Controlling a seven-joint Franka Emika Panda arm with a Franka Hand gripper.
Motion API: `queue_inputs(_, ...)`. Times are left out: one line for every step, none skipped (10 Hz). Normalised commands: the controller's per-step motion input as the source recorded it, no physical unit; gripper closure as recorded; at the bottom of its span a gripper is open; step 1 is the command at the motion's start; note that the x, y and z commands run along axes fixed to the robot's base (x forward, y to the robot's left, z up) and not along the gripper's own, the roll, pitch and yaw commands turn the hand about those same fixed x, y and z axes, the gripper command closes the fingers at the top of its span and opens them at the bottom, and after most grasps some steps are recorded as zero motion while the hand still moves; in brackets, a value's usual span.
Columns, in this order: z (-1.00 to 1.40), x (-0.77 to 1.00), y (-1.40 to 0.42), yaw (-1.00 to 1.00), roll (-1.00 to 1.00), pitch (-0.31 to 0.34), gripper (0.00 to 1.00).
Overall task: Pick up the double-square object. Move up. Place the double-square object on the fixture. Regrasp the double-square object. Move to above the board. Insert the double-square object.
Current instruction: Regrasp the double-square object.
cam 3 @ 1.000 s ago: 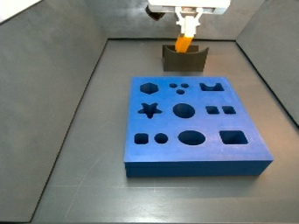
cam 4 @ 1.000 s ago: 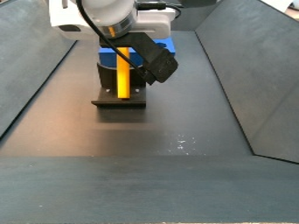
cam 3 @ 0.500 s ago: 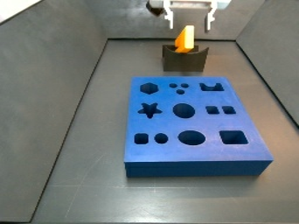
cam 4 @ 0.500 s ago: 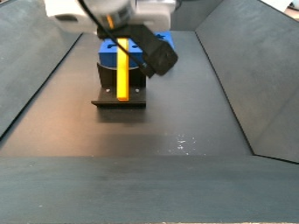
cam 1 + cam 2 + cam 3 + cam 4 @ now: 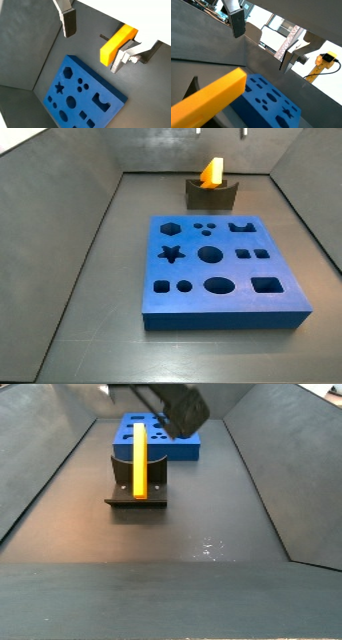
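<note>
In a wrist view I see the gripper (image 5: 97, 42) up in the air with its two fingers (image 5: 67, 20) wide apart. Nothing sits between them. The double-square object (image 5: 117, 45) shows below, a slim orange-yellow block, close to one finger but not pinched. The blue board (image 5: 83, 97) lies on the grey floor, with its star, round and square holes showing.

In a wrist view the gripper (image 5: 261, 42) again has its fingers (image 5: 237, 21) spread wide and holding nothing. The double-square object (image 5: 211, 99) is a big orange-yellow bar in front, and the board (image 5: 271, 102) lies behind it.

In a side view the double-square object (image 5: 211, 172) stands up in the fixture (image 5: 211, 196) at the far end of the floor. The board (image 5: 221, 273) lies nearer, apart from the fixture. I can only see small bits of the gripper at the top edge, too little to tell how the jaws stand here.

In a side view the double-square object (image 5: 139, 460) rests on the fixture (image 5: 138, 487), long and straight. The board (image 5: 177, 444) lies farther back, just behind the fixture. A dark part of the gripper (image 5: 179, 404) hangs above the board, blurred.
</note>
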Motion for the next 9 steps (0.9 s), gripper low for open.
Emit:
queue_inputs(0.5,-0.02,0.01,-0.02,0.04,0.077,0.0)
queue_inputs(0.3,-0.01,0.01,-0.03,0.03,0.076,0.0)
queue_inputs(0.48,0.18,-0.82,0.03,1.0,0.062,0.0)
queue_inputs(0.31,0.17,-0.77,0.03,1.0,0.061,0.0)
queue_inputs(0.19,0.09,-0.64,0.03,1.0,0.058,0.0)
queue_inputs(0.13,0.05,-0.53,0.02,1.0,0.056,0.0)
queue_inputs(0.06,0.0,-0.31,0.02,1.0,0.051,0.0)
queue_inputs(0.04,-0.03,-0.1,0.02,1.0,0.047,0.0)
queue_inputs(0.03,-0.04,-0.03,0.02,1.0,0.045,0.0)
